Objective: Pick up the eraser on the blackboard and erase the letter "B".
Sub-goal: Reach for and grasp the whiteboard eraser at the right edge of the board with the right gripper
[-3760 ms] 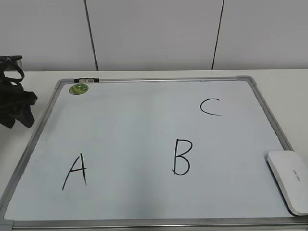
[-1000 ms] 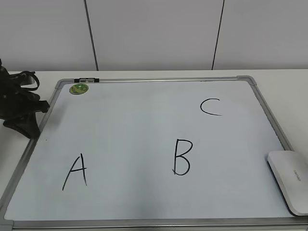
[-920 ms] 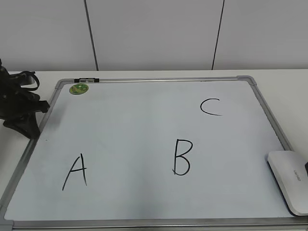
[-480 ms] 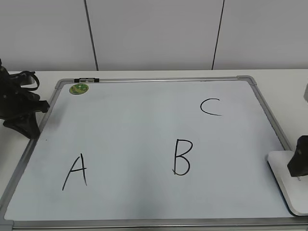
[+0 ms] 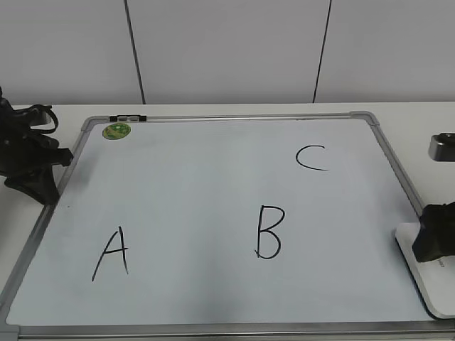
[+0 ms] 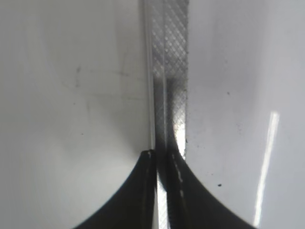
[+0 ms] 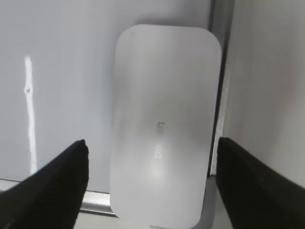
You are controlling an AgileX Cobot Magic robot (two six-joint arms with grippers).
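At the bottom right corner of the blackboard [image 5: 213,177] lies the eraser [image 5: 426,277]. In the exterior view it runs off the picture's edge, and the dark right gripper [image 5: 435,240] covers its top end, so only part of its white top shows. The right wrist view shows the whole eraser [image 7: 164,126]: a smooth white block with round corners and small grey letters too blurry to read. Its right side lies over the board's silver frame [image 7: 220,86]. The right gripper [image 7: 152,183] is spread wide, with one dark finger on each side of the eraser and apart from it. I cannot tell how high it is above the eraser.

The letter "B" [image 5: 269,232] is black and whole, in the middle low part of the board, well to the left of the eraser. The letter "C" [image 5: 311,158] sits above it to the right, and the letter "A" [image 5: 111,253] is far to the left. A small round green magnet [image 5: 116,131] sits near the top left corner. The wrist views show none of these.

The left gripper [image 5: 32,167] is at the board's left edge. In the left wrist view its two fingers [image 6: 143,191] are pressed close together over the frame strip [image 6: 169,71], with only a thin gap between them.
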